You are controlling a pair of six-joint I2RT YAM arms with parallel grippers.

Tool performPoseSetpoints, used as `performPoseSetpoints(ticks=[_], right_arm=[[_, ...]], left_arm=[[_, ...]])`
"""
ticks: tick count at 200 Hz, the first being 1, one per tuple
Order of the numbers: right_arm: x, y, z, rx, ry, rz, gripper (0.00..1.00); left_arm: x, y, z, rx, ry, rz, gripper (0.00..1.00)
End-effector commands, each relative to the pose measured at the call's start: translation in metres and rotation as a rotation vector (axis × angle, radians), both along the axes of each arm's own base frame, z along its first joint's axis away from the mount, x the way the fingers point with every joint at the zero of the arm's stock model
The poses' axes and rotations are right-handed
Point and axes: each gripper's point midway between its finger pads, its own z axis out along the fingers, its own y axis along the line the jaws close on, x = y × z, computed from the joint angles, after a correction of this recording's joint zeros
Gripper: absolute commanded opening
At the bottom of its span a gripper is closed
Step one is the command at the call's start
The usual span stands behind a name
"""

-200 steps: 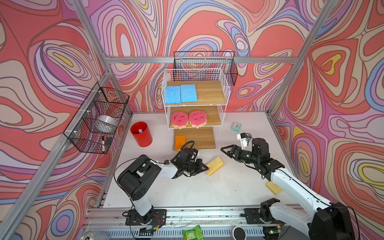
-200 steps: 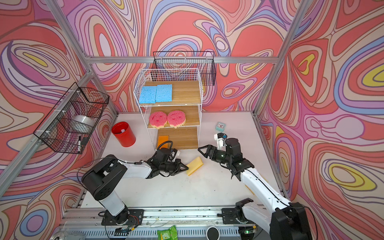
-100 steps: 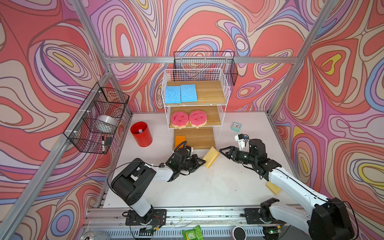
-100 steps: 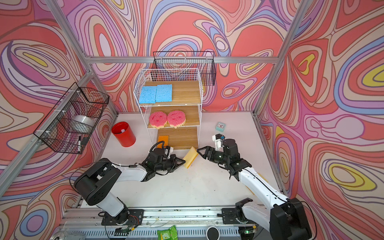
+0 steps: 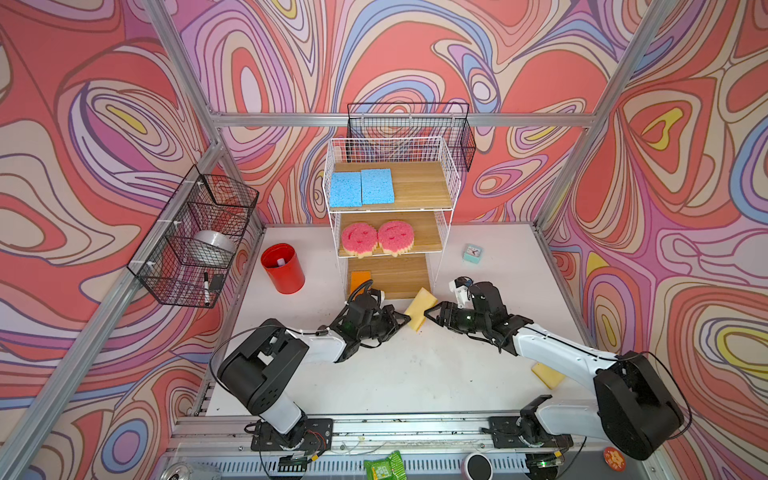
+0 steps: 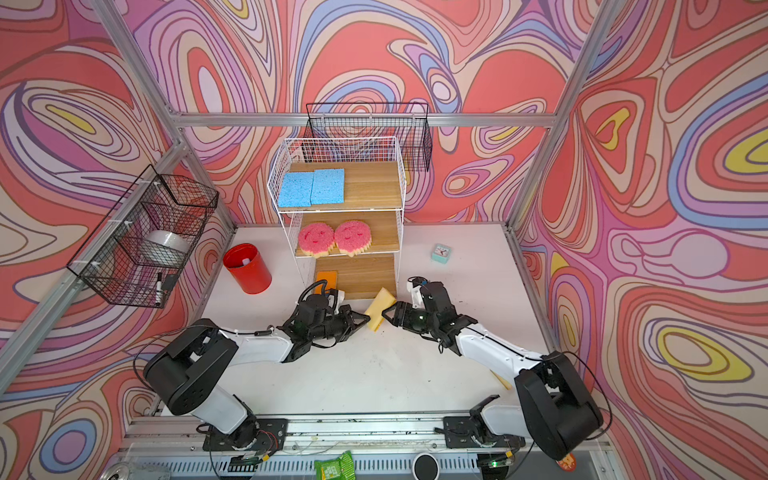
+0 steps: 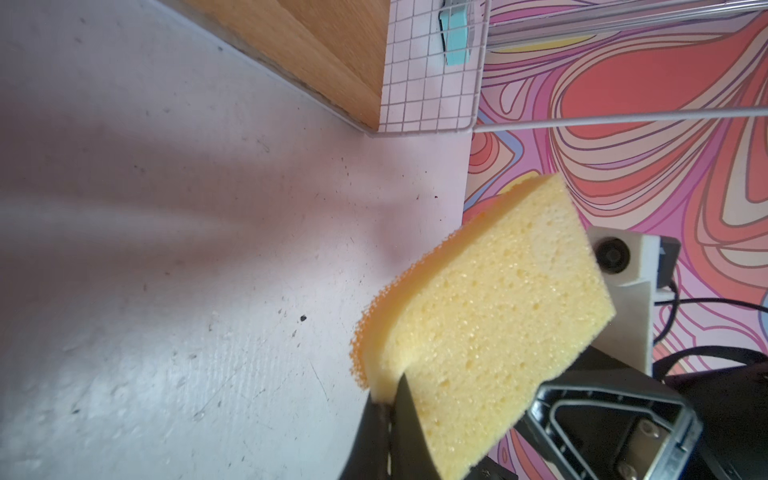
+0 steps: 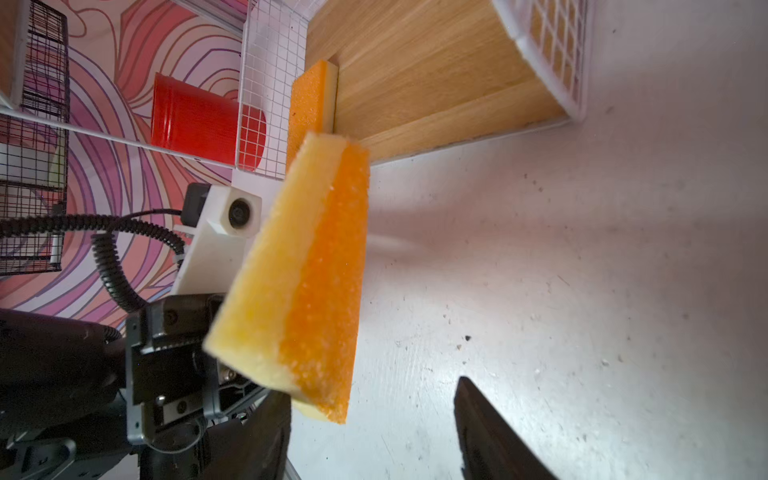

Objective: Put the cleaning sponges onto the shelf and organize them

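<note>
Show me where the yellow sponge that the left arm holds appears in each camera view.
In a top view: yellow sponge in the middle, before the shelf.
In a top view: same place.
Left wrist: close up, yellow face showing.
Right wrist: close up, orange side showing.
Shared landmark: the shelf's lowest board.

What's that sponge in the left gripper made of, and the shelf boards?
The sponge: soft yellow foam, matte, visibly open-pored, with a coarser orange scouring layer on one face. The shelf boards: smooth, light wood grain, possibly laminate; can't tell.
</note>
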Motion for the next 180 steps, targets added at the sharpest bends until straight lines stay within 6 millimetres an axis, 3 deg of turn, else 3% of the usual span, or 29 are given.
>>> performPoseSetpoints(ticks=[1, 34, 74, 84, 103, 116, 154, 180], right_arm=[[0.016, 0.008, 0.011, 0.013, -0.053, -0.011, 0.61], [0.021, 0.012, 0.011, 0.023, -0.056, -0.006, 0.44], [0.023, 0.017, 0.014, 0.04, -0.063, -0.001, 0.34], [0.023, 0.017, 0.016, 0.044, -0.065, 0.0, 0.35], [0.019, 0.021, 0.022, 0.056, -0.074, 0.019, 0.62], [0.016, 0.023, 0.027, 0.064, -0.082, 0.03, 0.67], [0.01, 0.026, 0.028, 0.063, -0.082, 0.043, 0.62], [0.01, 0.027, 0.02, 0.061, -0.066, 0.04, 0.45]], left_arm=[[0.001, -0.007, 0.015, -0.035, -0.02, -0.011, 0.0], [-0.003, -0.012, 0.015, -0.057, -0.014, -0.026, 0.0], [-0.004, -0.013, 0.016, -0.056, -0.017, -0.029, 0.0], [-0.004, -0.011, 0.014, -0.043, -0.016, -0.025, 0.0], [-0.004, -0.008, 0.012, -0.023, -0.015, -0.015, 0.0], [-0.004, -0.007, 0.01, -0.021, -0.013, -0.01, 0.0], [-0.003, -0.006, 0.01, -0.021, -0.011, -0.003, 0.0], [-0.004, -0.005, 0.015, -0.012, -0.02, -0.007, 0.0]])
